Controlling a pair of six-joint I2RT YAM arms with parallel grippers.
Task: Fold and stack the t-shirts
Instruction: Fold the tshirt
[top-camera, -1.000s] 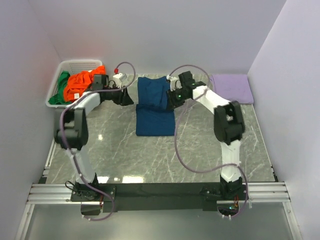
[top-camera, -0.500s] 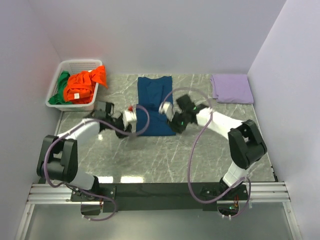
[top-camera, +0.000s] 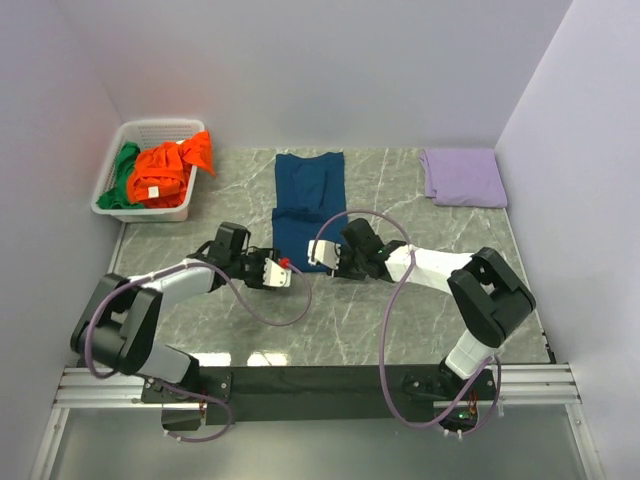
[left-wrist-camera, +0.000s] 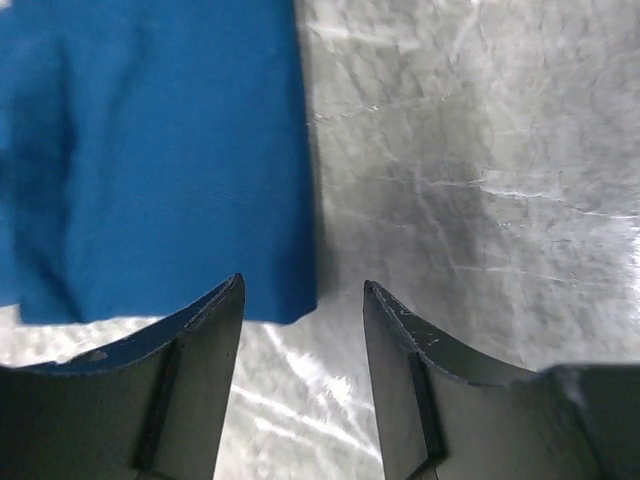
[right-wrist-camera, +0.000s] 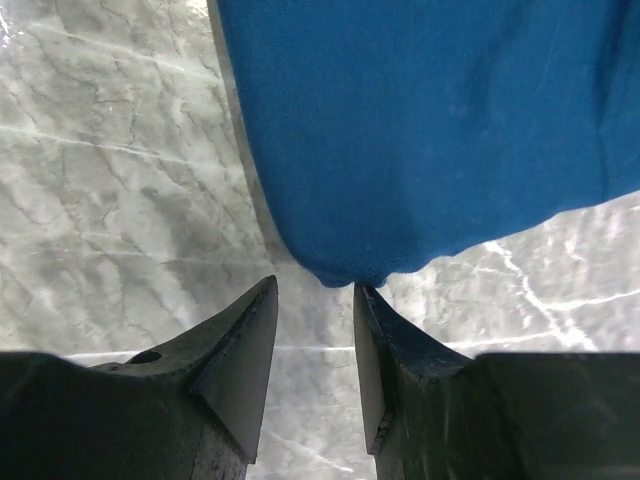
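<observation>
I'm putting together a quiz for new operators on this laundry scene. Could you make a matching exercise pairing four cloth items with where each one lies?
Things:
1. blue t-shirt
2. orange t-shirt
3. green t-shirt
4. lilac folded cloth

Places:
A. far right corner of the table
B. left end of the white basket
C. laid flat at the table's middle
D. heaped across the basket's middle and right

Pairs: 1-C; 2-D; 3-B; 4-A

Grey marble table (top-camera: 420, 300), pale lilac walls (top-camera: 330, 70)
</observation>
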